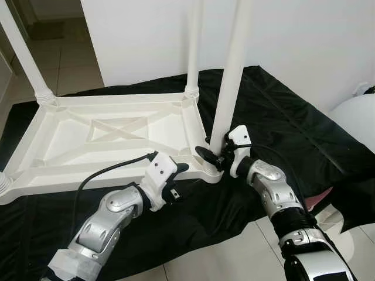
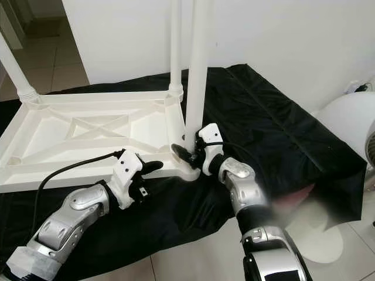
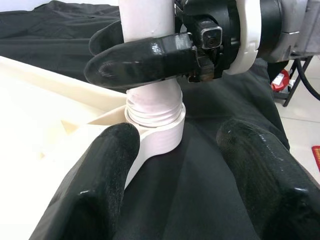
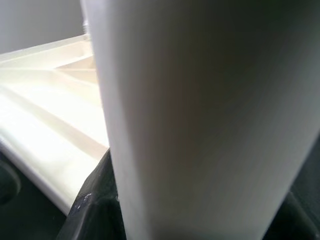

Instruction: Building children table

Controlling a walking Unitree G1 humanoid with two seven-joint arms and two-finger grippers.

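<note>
The landmark here is the white plastic table top [image 1: 111,137], lying upside down on a black sheet [image 1: 281,117] spread over a raised work table.

Nearest the robot, the left tool [image 1: 181,170] hovers just in front of the table top's near edge, close to its near right corner. Its two black fingers [image 3: 107,165] are spread apart and hold nothing; in the left wrist view they frame the threaded corner socket [image 3: 155,125] without touching it.

At that same corner, the right tool [image 1: 212,155] is pinching a white table leg [image 1: 231,70] low down, just above the socket. One black finger [image 3: 145,57] wraps across the front of the leg. The leg stands upright with its threaded end seated in the socket; several thread turns show above the collar. In the right wrist view the leg [image 4: 200,120] is very close and blurred, with the ribbed underside of the table top behind it.

Farther back, a second leg [image 1: 194,47] stands upright at the table top's far right corner, and a third leg [image 1: 23,55] rises, tilted, from the far left corner. A fourth ribbed socket end [image 1: 4,184] shows at the near left corner.

Beyond the table top stands a white wall [image 1: 293,35]. To the right of the sheet sits a rounded white object [image 1: 357,117].
</note>
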